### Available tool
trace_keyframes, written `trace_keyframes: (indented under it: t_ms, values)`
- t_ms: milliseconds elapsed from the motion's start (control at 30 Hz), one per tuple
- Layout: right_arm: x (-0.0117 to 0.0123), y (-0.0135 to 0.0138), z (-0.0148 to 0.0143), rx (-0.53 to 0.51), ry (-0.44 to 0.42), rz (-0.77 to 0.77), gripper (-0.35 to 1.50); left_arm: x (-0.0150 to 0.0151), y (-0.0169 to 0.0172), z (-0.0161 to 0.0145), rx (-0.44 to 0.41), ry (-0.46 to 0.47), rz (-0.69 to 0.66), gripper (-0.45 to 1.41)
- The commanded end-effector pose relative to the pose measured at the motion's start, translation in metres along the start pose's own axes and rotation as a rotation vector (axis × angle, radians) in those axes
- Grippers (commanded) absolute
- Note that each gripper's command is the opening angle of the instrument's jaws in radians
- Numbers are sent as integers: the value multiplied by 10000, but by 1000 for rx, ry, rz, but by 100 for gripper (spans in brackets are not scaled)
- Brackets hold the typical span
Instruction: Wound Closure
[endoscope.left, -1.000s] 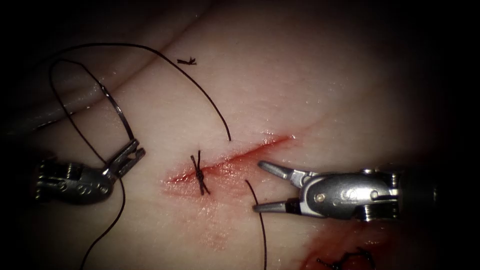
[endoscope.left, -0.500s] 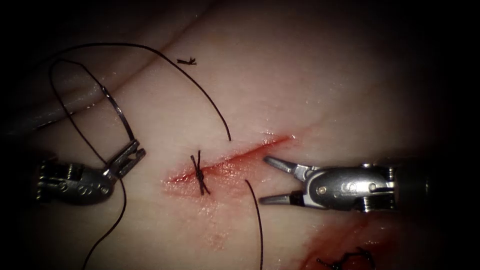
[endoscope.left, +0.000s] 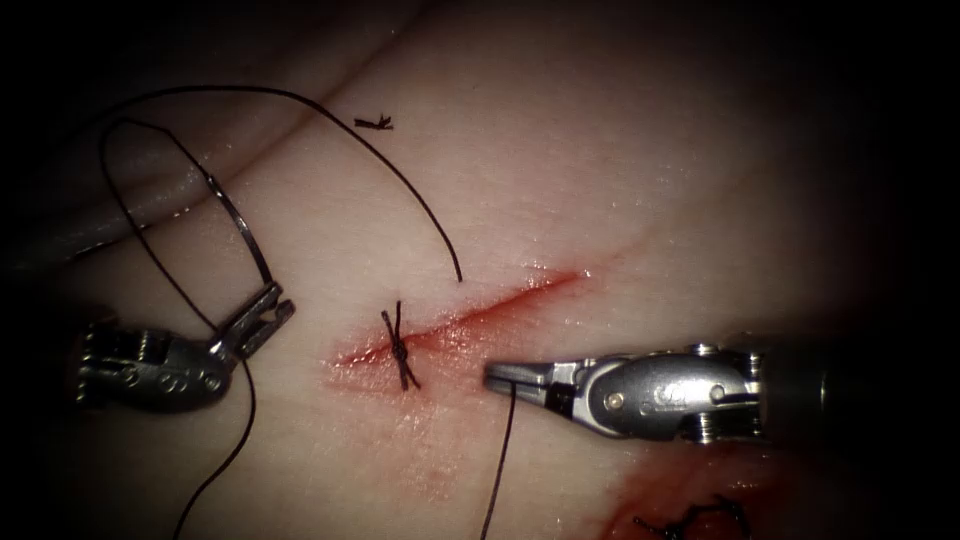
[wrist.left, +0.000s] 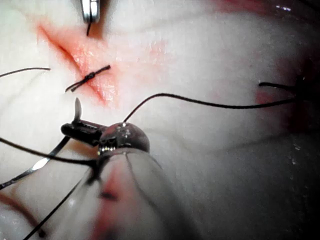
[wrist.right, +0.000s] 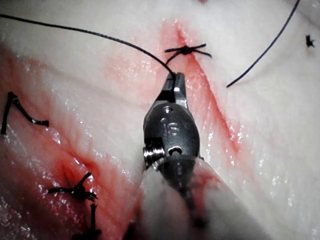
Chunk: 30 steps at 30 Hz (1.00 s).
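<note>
— Since a second ago your right tool (endoscope.left: 495, 374) has shifted left and its fingers, which stood wide apart, have closed on the thread where it comes out of the skin (endoscope.left: 498, 470) just right of the knot (endoscope.left: 400, 349).

— And my left tool?

— Your left tool (endoscope.left: 268, 313) sits where it was, left of the cut (endoscope.left: 470, 315), its fingers clamped on the needle (endoscope.left: 240, 225) near one end of its curve. You hold the needle up over the tissue (endoscope.left: 620, 180), not in it; its arc rises up and to the left from your fingers.

— Where does the thread run?

— From your right fingers it drops toward the lower edge of the endoscope view. Its tail loops around over your left tool and goes into the skin just above the cut. One tied stitch crosses the cut near its left end, with red fluid (endoscope.left: 440, 345) around it. A cut end of thread (endoscope.left: 374, 123) lies on the tissue well above.
</note>
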<state>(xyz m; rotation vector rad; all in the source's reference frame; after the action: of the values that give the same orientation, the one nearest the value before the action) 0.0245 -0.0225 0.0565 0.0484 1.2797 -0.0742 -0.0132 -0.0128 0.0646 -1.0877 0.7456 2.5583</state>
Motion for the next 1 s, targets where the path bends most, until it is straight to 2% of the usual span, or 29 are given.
trace_keyframes:
  t_ms: [33,233,533,800,967,1000]
  values:
    - [-4,-6,3,8,0,-4,-35,-1,9,3,-2,-1,-1,-45]
    - [8,-27,-6,37,16,-13,-35,-1,9,4,-1,-2,-1,-45]
    - [50,-77,-16,123,27,-31,-35,-1,9,4,-2,0,-1,-45]
    - [104,-131,-39,256,18,-51,-35,0,10,4,-5,-1,0,-45]
    - [127,-150,-43,313,16,-56,-35,0,11,5,-4,0,0,-45]
    - [130,-141,-40,272,26,-45,-16,0,12,6,-7,0,1,-45]
